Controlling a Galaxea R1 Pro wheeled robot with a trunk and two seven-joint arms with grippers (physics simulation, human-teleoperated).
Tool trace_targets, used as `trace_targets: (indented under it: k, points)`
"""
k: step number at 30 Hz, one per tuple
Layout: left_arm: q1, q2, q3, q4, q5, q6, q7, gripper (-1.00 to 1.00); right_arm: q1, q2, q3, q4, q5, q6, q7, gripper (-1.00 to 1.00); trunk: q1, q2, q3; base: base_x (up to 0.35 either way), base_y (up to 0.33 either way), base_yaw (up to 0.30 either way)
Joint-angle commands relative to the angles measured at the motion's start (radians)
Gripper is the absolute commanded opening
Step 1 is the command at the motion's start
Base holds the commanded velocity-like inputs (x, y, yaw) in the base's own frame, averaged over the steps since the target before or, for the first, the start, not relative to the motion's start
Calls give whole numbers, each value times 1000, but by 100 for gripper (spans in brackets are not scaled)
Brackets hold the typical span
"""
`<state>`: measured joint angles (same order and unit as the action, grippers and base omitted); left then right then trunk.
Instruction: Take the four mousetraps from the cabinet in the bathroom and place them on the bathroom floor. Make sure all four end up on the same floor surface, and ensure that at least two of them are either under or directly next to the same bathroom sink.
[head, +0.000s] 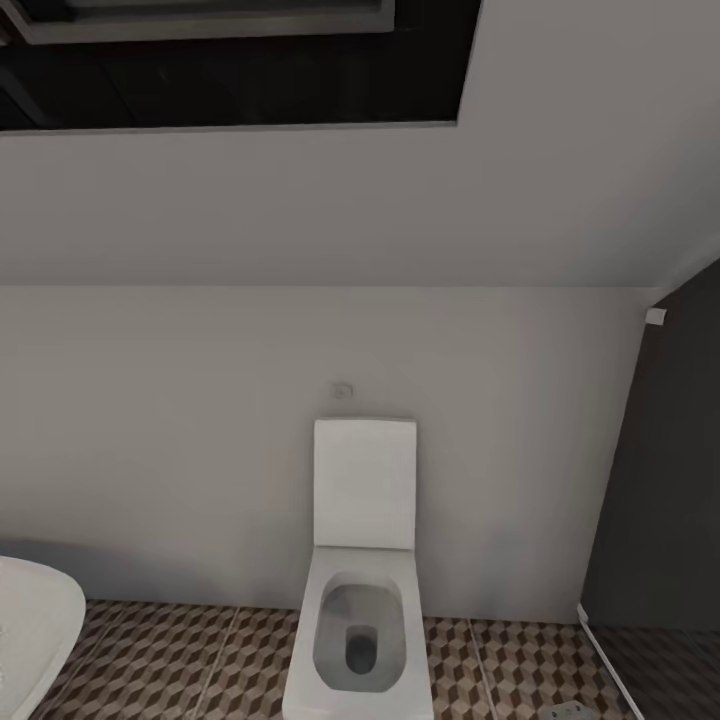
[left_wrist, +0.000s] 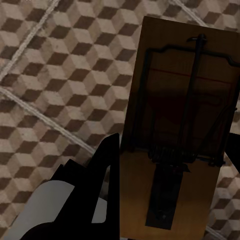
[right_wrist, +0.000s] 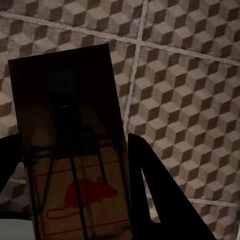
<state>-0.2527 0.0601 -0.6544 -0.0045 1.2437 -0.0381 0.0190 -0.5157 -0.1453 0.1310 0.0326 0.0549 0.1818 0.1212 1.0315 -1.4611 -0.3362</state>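
Head view: toilet (head: 358, 600) cut off at the frame's lower edge, front of bowl not seen. A white rounded fixture (head: 35, 625) at lower left, mostly out of frame; cannot tell what it is. Small grey item (head: 572, 710) on the bathroom floor (head: 180, 660) at the bottom edge, too small and clipped to identify.

Left wrist view: mousetrap (left_wrist: 175, 135) runs off the lower edge; one finger (left_wrist: 107, 175) of the left gripper (left_wrist: 170, 170) covers its side, the other barely enters at the frame's edge.

Right wrist view: second mousetrap (right_wrist: 75, 150) clipped at the bottom, its upper half in deep shadow, metal parts hard to read. Right gripper (right_wrist: 75, 170) fingers partly cut by the frame.
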Motion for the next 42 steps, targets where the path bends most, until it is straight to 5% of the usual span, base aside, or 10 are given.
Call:
trace_targets:
  k: [1, 7, 13, 18, 21, 24, 29, 31, 39, 42]
  points:
    - [0, 0, -10, -2, 2, -2, 6, -100, -1, 0, 6, 1, 2, 1, 5, -100, 0, -1, -1, 0, 3, 0]
    - [-1, 20, -15, -13, -19, -2, 7, -100, -1, -1, 6, 1, 2, -3, 4, -100, 0, -1, -1, 0, 1, 0]
    - [-12, 136, -15, -53, -70, 5, 9, -100, -1, -8, 6, 1, 1, -8, 3, -100, 0, -1, -1, 0, 0, 0]
    - [-44, 171, -16, -100, -151, 16, 11, -100, -1, -10, 1, -7, 0, -3, 3, -100, 0, -1, -1, 0, 0, 0]
    - [-85, 174, -15, -137, -208, 31, 13, -100, -1, -12, -3, -21, -2, 4, 3, -100, 0, -1, -1, 0, 0, 0]
    - [-160, 175, -15, -186, -269, 116, 14, -100, -1, -12, -6, -125, -3, 30, -20, -100, 0, -1, -1, 0, 0, 0]
    - [-272, 168, -14, -212, -290, 217, 15, -100, -1, -6, -31, -337, -19, 136, -153, -100, 0, -1, -1, 0, 0, 0]
    - [-336, 137, -14, -215, -297, 239, 15, -100, -3, 1, -50, -406, -74, 162, -228, -100, 0, -1, -1, 0, 0, 0]
    - [-413, 78, -14, -216, -377, 293, 59, -100, -4, 3, -56, -420, -184, 81, -250, -100, 0, -1, -1, 0, 0, 0]
    - [-420, 63, -14, -239, -385, 295, 80, -100, -4, 4, -56, -420, -194, 45, -252, -100, 0, -1, -1, 0, 0, 0]
